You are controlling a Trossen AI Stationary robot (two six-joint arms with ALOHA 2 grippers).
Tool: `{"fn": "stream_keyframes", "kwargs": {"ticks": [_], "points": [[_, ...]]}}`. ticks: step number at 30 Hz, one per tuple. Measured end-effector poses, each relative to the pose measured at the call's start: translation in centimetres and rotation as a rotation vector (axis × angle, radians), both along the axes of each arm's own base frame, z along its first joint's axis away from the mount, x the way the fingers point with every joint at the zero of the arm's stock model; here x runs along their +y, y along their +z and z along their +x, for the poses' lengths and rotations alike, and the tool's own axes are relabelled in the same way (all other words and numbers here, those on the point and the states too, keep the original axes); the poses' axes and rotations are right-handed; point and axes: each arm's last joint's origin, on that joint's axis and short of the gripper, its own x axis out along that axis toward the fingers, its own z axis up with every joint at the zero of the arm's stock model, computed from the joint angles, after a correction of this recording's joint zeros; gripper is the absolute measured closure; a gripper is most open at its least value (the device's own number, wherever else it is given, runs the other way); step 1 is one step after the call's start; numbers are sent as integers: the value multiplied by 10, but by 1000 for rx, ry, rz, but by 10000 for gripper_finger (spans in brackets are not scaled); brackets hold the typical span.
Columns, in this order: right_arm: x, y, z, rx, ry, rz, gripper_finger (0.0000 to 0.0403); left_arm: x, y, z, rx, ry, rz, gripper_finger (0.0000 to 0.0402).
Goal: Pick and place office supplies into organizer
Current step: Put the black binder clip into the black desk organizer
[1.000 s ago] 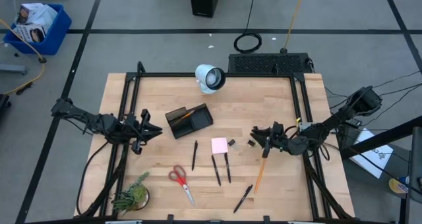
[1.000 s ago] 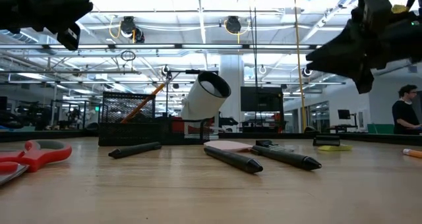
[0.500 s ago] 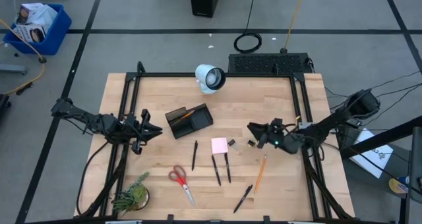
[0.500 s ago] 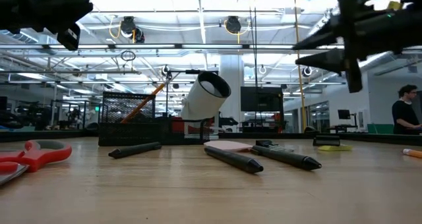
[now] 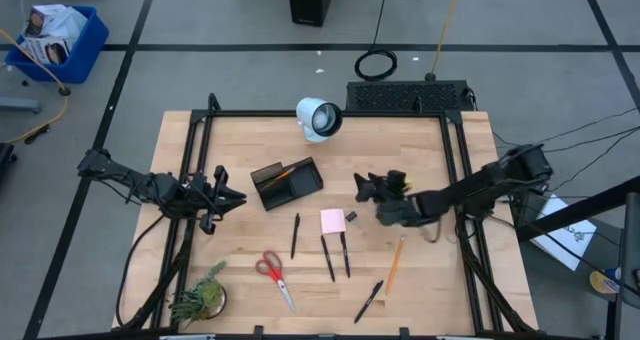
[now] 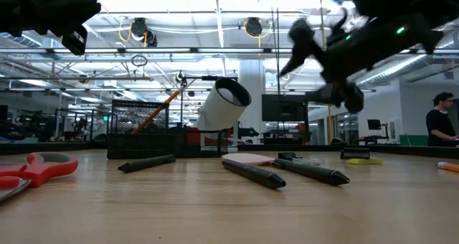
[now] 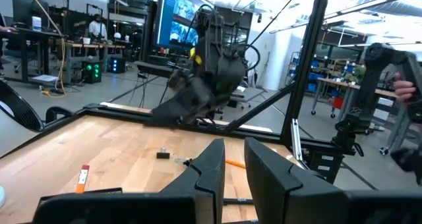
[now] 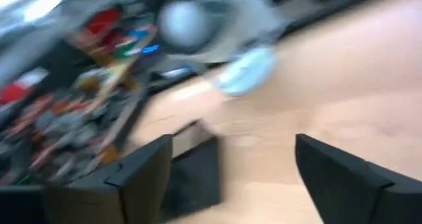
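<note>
Hovering above the table with its fingers spread wide and nothing between them, the right gripper (image 5: 366, 188) sits between the organizer (image 5: 286, 183) and the loose supplies, clear of everything. Outward from it: a pink sticky-note pad (image 5: 333, 221) lies near it toward the front edge, a small black clip (image 5: 383, 218) just beside the arm's forward link, an orange pencil (image 5: 394, 264) further on, three black pens (image 5: 328, 257) in a loose row past the pad, a fourth pen (image 5: 368, 301) near the front edge, and red-handled scissors (image 5: 273, 276) well off to the left. The organizer already holds one orange pencil leaning out of a compartment (seen best from the low view). Judged step: choosing and approaching the next item. To do it well, I would descend straight over one item only, with the jaws crosswise to a pen's long axis at mid-length so it does not pivot on lifting. The pad is flat and thin and probably needs an edge pinch; the clip is tiny and easy to nudge away. The right wrist view is smeared, so alignment should wait until it settles. The left gripper (image 5: 222, 199) waits at the left side with fingers nearly together and nothing between them; a white lamp-like cylinder (image 5: 318, 118) stands behind the organizer, clear of the approach.
</note>
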Motion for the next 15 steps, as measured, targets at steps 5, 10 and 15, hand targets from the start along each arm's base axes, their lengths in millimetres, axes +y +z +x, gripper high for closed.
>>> {"fn": "stream_keyframes", "kwargs": {"ticks": [5, 10, 15], "points": [[7, -2, 9, 119, -151, 301, 56, 0, 0, 0, 0, 0, -1, 339], [20, 33, 14, 284, -216, 589, 55, 0, 0, 0, 0, 0, -1, 339], [18, 50, 13, 369, -262, 663, 60, 0, 0, 0, 0, 0, -1, 339]]}}
